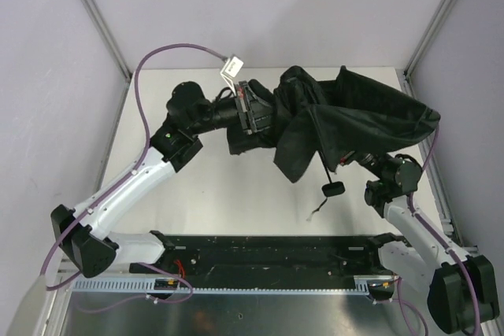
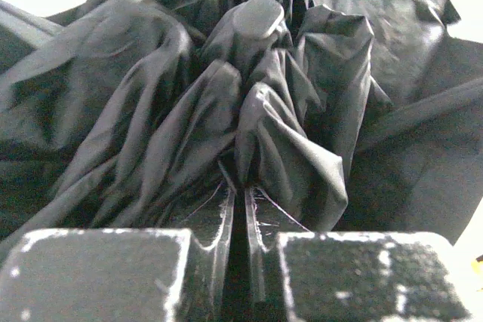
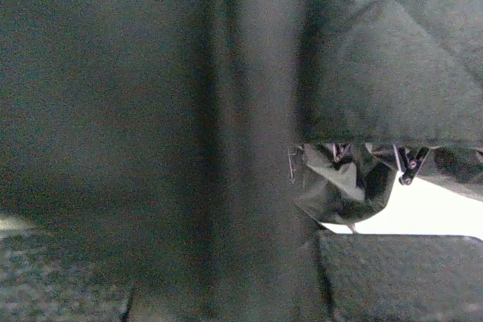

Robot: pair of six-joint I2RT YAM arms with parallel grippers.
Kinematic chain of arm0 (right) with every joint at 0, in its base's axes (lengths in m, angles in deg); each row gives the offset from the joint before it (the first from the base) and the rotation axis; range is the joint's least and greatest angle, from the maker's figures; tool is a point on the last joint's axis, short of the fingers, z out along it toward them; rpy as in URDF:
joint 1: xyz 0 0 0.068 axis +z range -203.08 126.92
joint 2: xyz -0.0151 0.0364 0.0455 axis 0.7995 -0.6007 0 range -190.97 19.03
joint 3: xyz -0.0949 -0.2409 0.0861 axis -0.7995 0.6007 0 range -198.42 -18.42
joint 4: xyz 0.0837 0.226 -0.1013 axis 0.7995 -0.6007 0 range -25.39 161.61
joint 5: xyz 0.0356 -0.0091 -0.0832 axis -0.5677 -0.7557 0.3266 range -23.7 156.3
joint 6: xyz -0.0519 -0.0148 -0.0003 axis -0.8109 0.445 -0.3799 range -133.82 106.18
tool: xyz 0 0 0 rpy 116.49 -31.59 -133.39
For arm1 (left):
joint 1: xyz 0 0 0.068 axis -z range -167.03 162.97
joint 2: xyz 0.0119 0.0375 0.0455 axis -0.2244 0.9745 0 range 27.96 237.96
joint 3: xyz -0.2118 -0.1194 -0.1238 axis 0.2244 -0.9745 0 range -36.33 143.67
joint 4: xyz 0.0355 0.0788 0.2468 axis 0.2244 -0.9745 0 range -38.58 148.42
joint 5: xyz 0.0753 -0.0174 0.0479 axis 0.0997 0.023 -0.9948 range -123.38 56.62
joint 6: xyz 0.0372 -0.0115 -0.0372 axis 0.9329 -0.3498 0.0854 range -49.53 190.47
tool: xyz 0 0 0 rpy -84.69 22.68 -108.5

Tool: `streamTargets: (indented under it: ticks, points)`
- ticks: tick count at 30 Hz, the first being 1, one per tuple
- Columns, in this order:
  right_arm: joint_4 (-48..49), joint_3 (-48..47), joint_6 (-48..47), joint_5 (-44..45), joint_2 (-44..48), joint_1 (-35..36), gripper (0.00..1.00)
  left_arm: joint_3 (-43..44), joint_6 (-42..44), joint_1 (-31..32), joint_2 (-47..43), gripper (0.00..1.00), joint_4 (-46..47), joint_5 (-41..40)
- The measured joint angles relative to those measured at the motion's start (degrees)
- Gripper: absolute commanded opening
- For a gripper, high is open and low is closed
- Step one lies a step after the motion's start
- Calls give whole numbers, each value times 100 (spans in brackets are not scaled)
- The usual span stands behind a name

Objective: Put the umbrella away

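Umbrella (image 1: 354, 116) loose and half collapsed at the far middle of the tabletop (image 1: 213, 186), one arm at each end.
The black canopy lies in crumpled folds, running from the left arm's wrist across to the right side. Part of it is draped over the right arm's end. The handle on its thin shaft sticks out past the near edge of the fabric, over the white surface. Left fingers (image 2: 98, 277) are drawn almost together with only a slit between them, and bunched canopy folds run down into that slit: pinching fabric. Right fingers (image 3: 400, 277) are buried under the canopy, with dark cloth filling the wrist view. A dark mass sits between the pads. Cannot tell whether they grip it or stand apart.
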Motion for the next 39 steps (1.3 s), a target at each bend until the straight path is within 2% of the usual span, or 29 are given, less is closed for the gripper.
streamTargets:
  ticks: [2, 6, 7, 9, 12, 14, 15, 20, 23, 30, 39]
  points:
    - [-201, 2, -317, 37, 133, 177, 0, -17, 2, 201, 33, 27, 68, 57]
    - [-765, 15, -1344, 144, 507, 498, 0, -468, 92, 280, -348, 66, 212, 127]
    - [-909, 15, -1646, 146, 588, 566, 0, -660, 157, 278, -540, 72, 210, 122]
    - [-1029, 22, -2118, 136, 645, 651, 0, -1056, 295, 271, -984, 78, 151, 111]
    - [-1029, 22, -2577, 85, 529, 667, 0, -1526, 487, 269, -1746, 82, 13, 37]
    - [-1016, 22, -2723, 37, 385, 664, 0, -1773, 619, 256, -2347, 94, -107, -101]
    - [-1014, 24, -2765, 4, 310, 658, 0, -1853, 669, 245, -2634, 97, -168, -195]
    - [-1021, 31, -2835, -101, 221, 638, 0, -2168, 656, 232, -3713, 99, -240, -1255]
    - [-1110, 31, -2944, -153, 245, 651, 0, -2133, 553, 146, -3860, 99, -313, -1958]
    - [-1338, 28, -3126, -181, 363, 704, 0, -1320, -13, -308, -2612, 99, -680, -2218]
    - [-1602, 17, -3314, -173, 505, 841, 0, -1069, -507, -297, -1384, 99, -741, -1624]
